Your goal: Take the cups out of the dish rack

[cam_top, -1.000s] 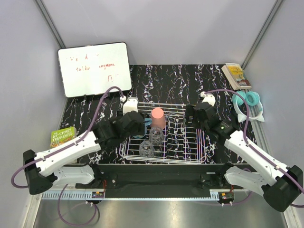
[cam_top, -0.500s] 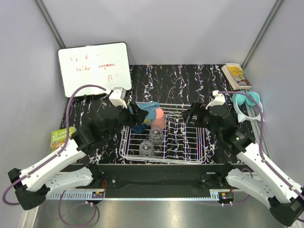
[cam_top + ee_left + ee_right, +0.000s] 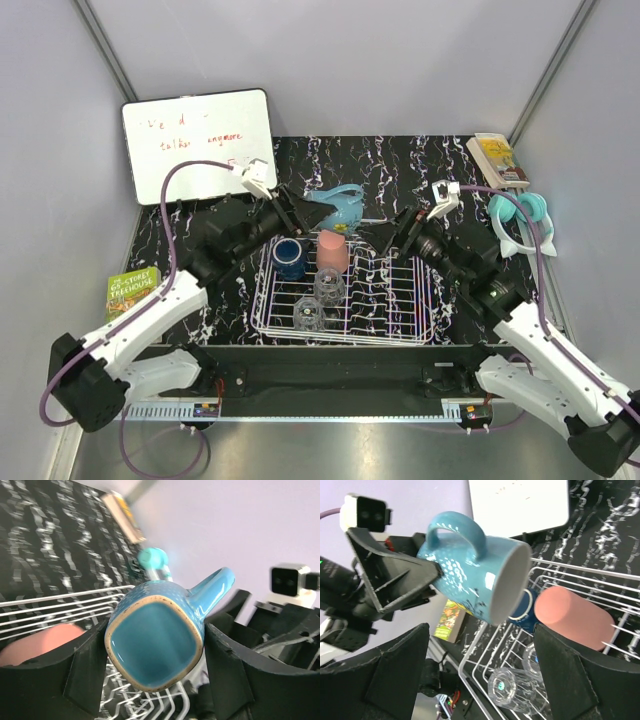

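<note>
Between the fingers of the left gripper sits the teal mug, clamped across its body close to the base. A second ago this gripper was down among the prongs. Now it is raised, and the mug hangs in the air clear of the dish rack, which lies below and slightly nearer than the gripper. By my reading, one cup is out of the rack but not yet set down anywhere.

The mug lies on its side. Its long axis runs roughly level, straight out from the left gripper. The base faces back toward that wrist, the open mouth faces away from it, and the handle stands up on top.

Just beyond the mouth, the right gripper has swung round to face the mug, with its jaws spread wide and nothing in them. This looks like the start of a handover, though that is only a guess.

Below the left gripper, the dark blue cup, the salmon tumbler and the two clear glasses are in the rack, so most of the unloading remains.
</note>
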`<state>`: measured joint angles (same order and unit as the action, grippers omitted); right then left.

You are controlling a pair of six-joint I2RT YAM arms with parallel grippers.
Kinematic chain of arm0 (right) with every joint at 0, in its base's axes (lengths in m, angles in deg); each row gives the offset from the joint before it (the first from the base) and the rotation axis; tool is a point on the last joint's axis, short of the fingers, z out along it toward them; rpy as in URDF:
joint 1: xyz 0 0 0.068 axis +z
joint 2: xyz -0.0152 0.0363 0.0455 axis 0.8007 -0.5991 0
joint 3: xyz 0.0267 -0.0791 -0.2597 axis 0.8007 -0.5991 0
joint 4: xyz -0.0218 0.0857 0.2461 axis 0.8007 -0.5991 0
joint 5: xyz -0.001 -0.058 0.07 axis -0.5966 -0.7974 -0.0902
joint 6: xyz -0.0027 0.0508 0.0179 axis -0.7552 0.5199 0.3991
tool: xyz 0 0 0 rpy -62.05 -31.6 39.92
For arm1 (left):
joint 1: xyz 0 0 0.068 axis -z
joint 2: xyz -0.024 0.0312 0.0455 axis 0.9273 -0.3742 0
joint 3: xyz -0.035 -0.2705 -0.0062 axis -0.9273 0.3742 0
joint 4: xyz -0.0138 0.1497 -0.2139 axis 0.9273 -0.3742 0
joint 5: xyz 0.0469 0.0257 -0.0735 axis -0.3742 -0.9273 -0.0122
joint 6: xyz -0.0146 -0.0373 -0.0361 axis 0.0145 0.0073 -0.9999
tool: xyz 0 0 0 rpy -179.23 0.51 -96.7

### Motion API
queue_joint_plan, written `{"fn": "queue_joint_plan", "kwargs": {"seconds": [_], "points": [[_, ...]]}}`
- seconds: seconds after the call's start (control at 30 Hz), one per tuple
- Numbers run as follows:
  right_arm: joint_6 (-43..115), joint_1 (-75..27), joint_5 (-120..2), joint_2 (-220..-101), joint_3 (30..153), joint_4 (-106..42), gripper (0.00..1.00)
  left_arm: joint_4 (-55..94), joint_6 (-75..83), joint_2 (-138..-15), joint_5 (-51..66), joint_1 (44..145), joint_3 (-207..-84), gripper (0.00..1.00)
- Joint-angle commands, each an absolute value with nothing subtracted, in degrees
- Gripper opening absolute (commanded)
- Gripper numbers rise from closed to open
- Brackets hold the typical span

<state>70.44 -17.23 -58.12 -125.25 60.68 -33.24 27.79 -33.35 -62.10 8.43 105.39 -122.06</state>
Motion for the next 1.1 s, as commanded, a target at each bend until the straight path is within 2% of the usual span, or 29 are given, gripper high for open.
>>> {"fn": "queue_joint_plan", "kwargs": {"seconds": [0.0, 0.23, 0.3, 0.33, 0.37, 0.43, 0.63, 0.73, 0.77, 0.8, 0.93, 0.97, 1.07], "points": [[72.6, -17.0, -51.7, -127.4, 62.0, -23.1, 0.92, 44.3, -38.3, -63.0, 16.3, 105.0, -124.1, 0.00], [73.3, -17.0, -50.3, -131.9, 62.4, -18.5, 0.91, 46.5, -39.9, -64.3, 18.5, 105.1, -123.2, 0.00], [74.2, -17.0, -49.4, -133.6, 62.5, -16.9, 0.85, 47.0, -40.4, -64.4, 18.5, 105.1, -122.8, 0.00], [74.6, -17.0, -49.1, -134.2, 62.5, -16.4, 0.77, 47.2, -40.5, -64.5, 19.0, 105.1, -122.6, 0.00], [74.7, -17.1, -49.0, -135.1, 62.6, -15.4, 0.73, 47.4, -40.6, -64.5, 19.2, 105.1, -122.4, 0.00], [74.9, -17.1, -48.8, -135.7, 62.3, -14.6, 0.68, 47.6, -40.9, -64.9, 19.8, 105.1, -122.2, 0.00], [74.7, -17.0, -49.4, -137.1, 62.3, -12.1, 0.65, 48.6, -42.1, -65.4, 20.4, 105.1, -120.5, 0.00], [74.9, -17.1, -49.0, -138.2, 62.6, -11.4, 0.32, 49.4, -42.6, -65.8, 20.6, 105.1, -120.0, 0.00], [75.1, -17.1, -48.8, -138.9, 62.6, -11.4, 0.18, 49.4, -42.6, -65.7, 20.6, 105.1, -119.8, 0.00], [75.4, -17.0, -48.7, -139.1, 62.6, -11.4, 0.00, 49.4, -42.6, -65.8, 20.7, 105.1, -119.6, 0.00], [75.4, -17.1, -48.7, -138.8, 61.9, -12.3, 0.00, 46.6, -40.9, -65.2, 20.4, 105.1, -120.4, 0.00], [75.4, -17.0, -49.1, -138.1, 61.9, -13.7, 0.00, 44.7, -40.4, -65.0, 20.2, 105.1, -120.7, 0.02], [73.9, -17.0, -50.9, -135.8, 62.4, -18.4, 0.00, 40.3, -37.7, -64.4, 20.0, 104.9, -122.2, 0.37]]}}
